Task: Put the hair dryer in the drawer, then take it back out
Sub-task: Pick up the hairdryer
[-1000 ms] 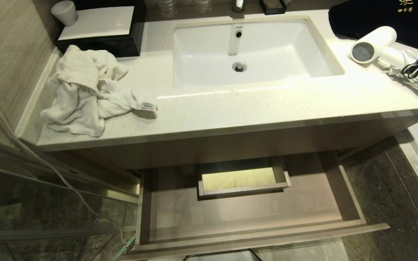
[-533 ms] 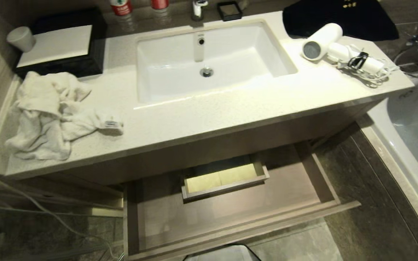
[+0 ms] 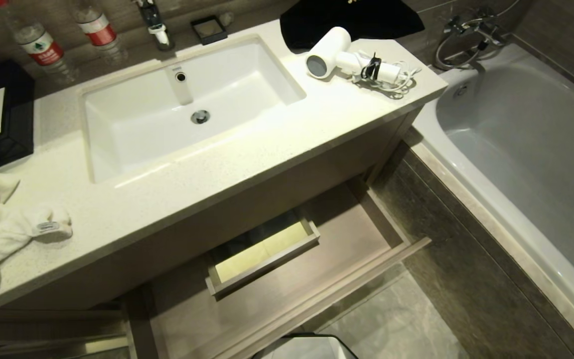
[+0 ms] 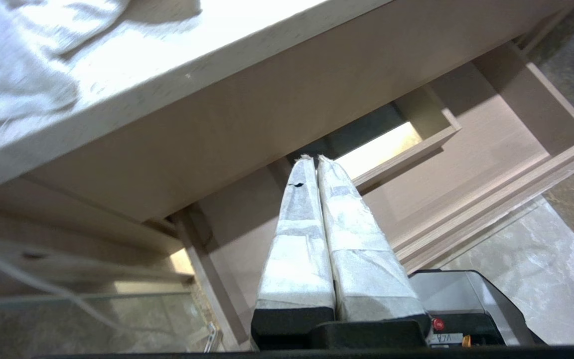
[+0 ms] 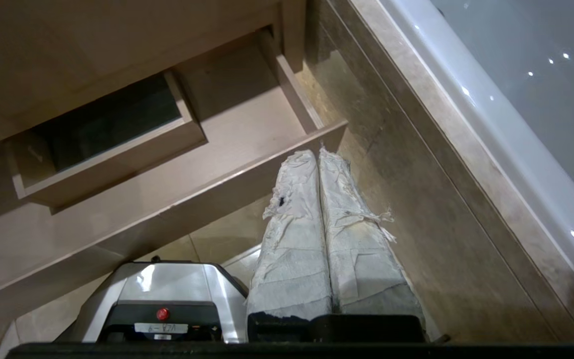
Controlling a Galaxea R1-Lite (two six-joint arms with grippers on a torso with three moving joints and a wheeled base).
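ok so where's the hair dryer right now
In the head view the hair dryer lies on the countertop to the right of the sink, just in front of a black cloth, near the bathtub end.

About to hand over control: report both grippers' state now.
Left gripper: shut, holding nothing, parked low by the drawer.
Right gripper: shut, holding nothing, parked low.

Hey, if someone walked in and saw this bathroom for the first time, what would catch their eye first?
Probably the white hair dryer lying on the counter to the right of the sink, its cord bundled beside it, just in front of a black cloth. Next, the wide wooden drawer pulled open below the counter, with nothing lying on the part of its floor that shows. A bathtub fills the right side.
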